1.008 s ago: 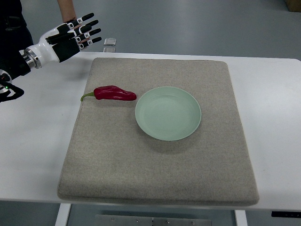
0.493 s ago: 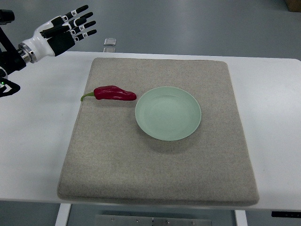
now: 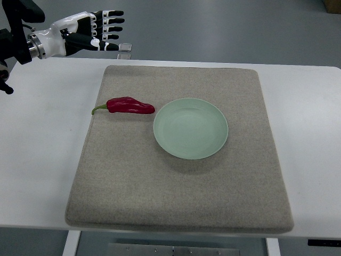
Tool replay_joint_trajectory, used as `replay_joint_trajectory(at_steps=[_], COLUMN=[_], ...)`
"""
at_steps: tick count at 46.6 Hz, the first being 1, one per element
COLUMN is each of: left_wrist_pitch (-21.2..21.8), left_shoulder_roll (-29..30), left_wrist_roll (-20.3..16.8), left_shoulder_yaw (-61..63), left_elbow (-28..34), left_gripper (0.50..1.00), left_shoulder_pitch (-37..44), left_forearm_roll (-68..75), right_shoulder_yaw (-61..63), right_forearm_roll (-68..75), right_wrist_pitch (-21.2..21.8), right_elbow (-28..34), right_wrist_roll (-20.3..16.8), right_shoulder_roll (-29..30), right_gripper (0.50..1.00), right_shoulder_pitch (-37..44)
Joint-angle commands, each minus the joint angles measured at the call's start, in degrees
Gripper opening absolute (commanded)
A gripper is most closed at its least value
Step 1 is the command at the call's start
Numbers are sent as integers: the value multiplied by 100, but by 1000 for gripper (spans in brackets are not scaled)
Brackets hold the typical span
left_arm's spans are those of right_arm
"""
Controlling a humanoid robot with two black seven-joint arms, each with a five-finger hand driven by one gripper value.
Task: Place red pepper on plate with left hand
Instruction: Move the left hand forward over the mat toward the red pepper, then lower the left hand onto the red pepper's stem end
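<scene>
My left hand [image 3: 88, 36] above the counter's [image 3: 37, 138] far left corner, fingers [image 3: 109, 29] stretched flat and apart, holding nothing, red pepper [image 3: 128, 105] on the grey mat [image 3: 181, 192], just beside the pale green plate [image 3: 191, 128]

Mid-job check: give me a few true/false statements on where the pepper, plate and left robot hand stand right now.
1. The pepper lies on the plate. False: it lies on the mat, just left of the plate.
2. The left robot hand holds nothing, fingers extended. True.
3. The plate is empty. True.
4. The left robot hand is touching the pepper. False: it is up at the table's far left edge, well clear of it.
5. The pepper's stem points away from the plate. True.
</scene>
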Motion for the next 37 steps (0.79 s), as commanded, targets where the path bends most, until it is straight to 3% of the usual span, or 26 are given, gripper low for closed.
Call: replay_joint_trajectory(at_steps=[1, 18, 31, 37], left_wrist_pitch=[2, 786, 865, 1392], left_shoulder_roll=[8, -44, -79, -106], left_wrist_roll=[-116, -125, -125, -125], left_shoulder_yaw=[-4, 206, 532, 698], left_elbow=[-47, -346, -627, -636], left_gripper=[994, 994, 994, 994], left_shoulder_pitch=[-73, -56, -47, -29], left_forearm_roll=[868, 2670, 3506, 3752], right_shoulder_yaw=[-5, -5, -5, 3], right_forearm_roll=[0, 0, 0, 0], right_wrist_pitch=[-1, -1, -1, -1], right_elbow=[0, 0, 0, 0], right_wrist_roll=[0, 0, 0, 0], right_shoulder_roll=[0, 0, 0, 0], right_gripper=[928, 928, 928, 928], right_shoulder_pitch=[0, 0, 0, 0])
